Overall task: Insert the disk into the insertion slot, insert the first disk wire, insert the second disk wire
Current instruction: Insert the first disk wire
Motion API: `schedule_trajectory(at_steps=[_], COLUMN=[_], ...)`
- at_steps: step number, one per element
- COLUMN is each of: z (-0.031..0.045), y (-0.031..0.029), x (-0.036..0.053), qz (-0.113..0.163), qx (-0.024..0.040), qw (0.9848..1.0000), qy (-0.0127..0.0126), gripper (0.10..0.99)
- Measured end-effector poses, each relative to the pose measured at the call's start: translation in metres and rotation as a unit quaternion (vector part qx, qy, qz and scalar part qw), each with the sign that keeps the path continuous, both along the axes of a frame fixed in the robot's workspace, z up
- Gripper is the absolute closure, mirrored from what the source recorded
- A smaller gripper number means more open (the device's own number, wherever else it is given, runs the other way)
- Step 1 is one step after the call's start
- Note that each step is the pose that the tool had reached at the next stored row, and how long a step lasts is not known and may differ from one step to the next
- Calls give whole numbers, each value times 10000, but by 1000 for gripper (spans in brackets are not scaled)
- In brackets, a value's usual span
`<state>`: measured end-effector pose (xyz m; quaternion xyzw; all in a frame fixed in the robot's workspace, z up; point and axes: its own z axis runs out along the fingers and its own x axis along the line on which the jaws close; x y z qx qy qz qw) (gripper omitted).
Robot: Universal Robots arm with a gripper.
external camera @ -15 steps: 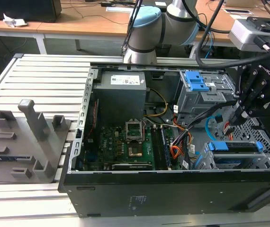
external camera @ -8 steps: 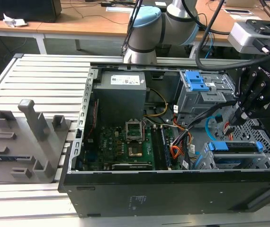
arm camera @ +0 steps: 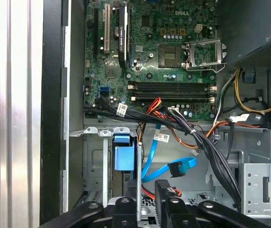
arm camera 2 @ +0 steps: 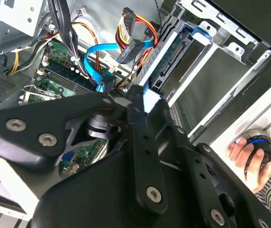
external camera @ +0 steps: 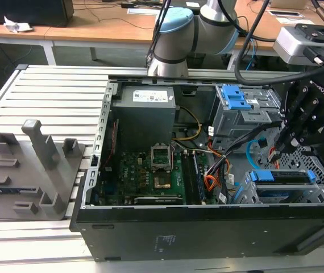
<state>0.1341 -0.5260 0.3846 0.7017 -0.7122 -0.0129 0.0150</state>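
Nearest in the exterior view is the black wall of an open black metal computer case (external camera: 207, 227), which stands on a ribbed aluminium table (external camera: 54, 96). Just behind that wall, at the exterior view's right, lies the insertion slot (external camera: 321, 196), a low bay of perforated silver-grey sheet metal. The disk (external camera: 281, 176), a flat drive framed in a bright blue plastic carrier, sits inside it.

Above the disk hangs the black gripper (external camera: 280, 149). In the first wrist view its fingers (arm camera: 164, 187) stand apart with a bare gap between them and pinch nothing. Just beside the fingertips lies the dark plug of the second disk wire (arm camera: 150, 156), a thin flat light-blue cable curling in a loop. The first disk wire (arm camera 2: 134, 46), a thin red, yellow and black bundle ending in a small black plug, hangs near the disk's connector edge without touching it.

Farther back are the green motherboard (external camera: 150, 176), a grey cage with blue tabs (external camera: 241, 108) and a grey power-supply box (external camera: 145, 114). Behind them are the grey and pale-blue arm (external camera: 179, 34) and a wooden desk (external camera: 94, 23).
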Motion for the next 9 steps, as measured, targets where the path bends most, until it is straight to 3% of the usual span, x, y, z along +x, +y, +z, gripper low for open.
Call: schedule_trajectory(at_steps=[1, 2, 5, 9], z=[0, -1, -4, -3], y=[0, 0, 6, 58], x=[0, 0, 1, 36], qz=[0, 0, 0, 0], qx=[0, 0, 2, 0], qw=[10000, 10000, 10000, 10000], qy=[0, 0, 0, 0], gripper=[792, 725, 725, 725])
